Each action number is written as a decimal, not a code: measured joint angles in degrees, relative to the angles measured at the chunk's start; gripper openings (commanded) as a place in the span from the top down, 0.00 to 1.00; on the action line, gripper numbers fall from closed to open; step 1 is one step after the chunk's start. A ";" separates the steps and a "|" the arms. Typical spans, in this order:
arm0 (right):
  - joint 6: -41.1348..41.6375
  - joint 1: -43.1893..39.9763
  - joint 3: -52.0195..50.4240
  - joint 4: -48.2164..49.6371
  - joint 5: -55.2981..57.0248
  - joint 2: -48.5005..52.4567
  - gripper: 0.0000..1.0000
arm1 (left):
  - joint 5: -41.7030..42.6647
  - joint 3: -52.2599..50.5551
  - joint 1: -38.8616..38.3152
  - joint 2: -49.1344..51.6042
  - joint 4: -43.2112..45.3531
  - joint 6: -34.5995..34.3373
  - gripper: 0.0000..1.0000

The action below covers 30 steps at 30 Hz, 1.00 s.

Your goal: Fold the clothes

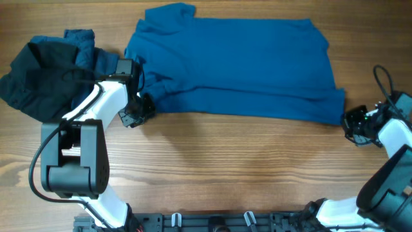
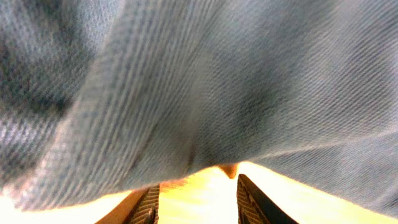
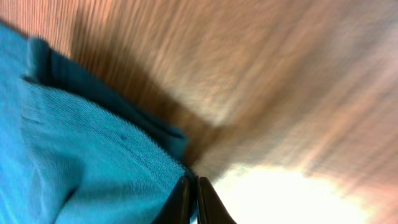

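T-shirt, mid-blue, spread flat by the far edge of the desk, centred. Heap of dark clothes at the far left corner, just beside the shirt. At the shirt's near left corner: left gripper, fingers apart, fabric hanging just beyond the tips. At the near right corner: right gripper, pressed together, clamped on the T-shirt's hem corner.
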 measured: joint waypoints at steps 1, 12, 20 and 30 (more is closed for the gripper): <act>-0.15 -0.48 0.00 -0.55 0.66 -0.74 0.96 | 0.00 -0.09 0.15 -0.07 -0.94 -0.09 0.81; -0.37 -2.78 0.00 -3.58 11.10 -6.40 0.96 | -0.26 -1.03 3.52 -7.52 -4.48 -0.04 0.18; -0.33 -3.04 0.00 -2.91 12.94 -6.40 0.96 | -1.46 -1.05 3.52 -7.63 5.14 1.18 0.86; -0.33 -3.15 0.00 -4.17 12.96 -6.40 0.96 | -2.86 -1.05 3.13 -7.54 -4.96 4.74 0.50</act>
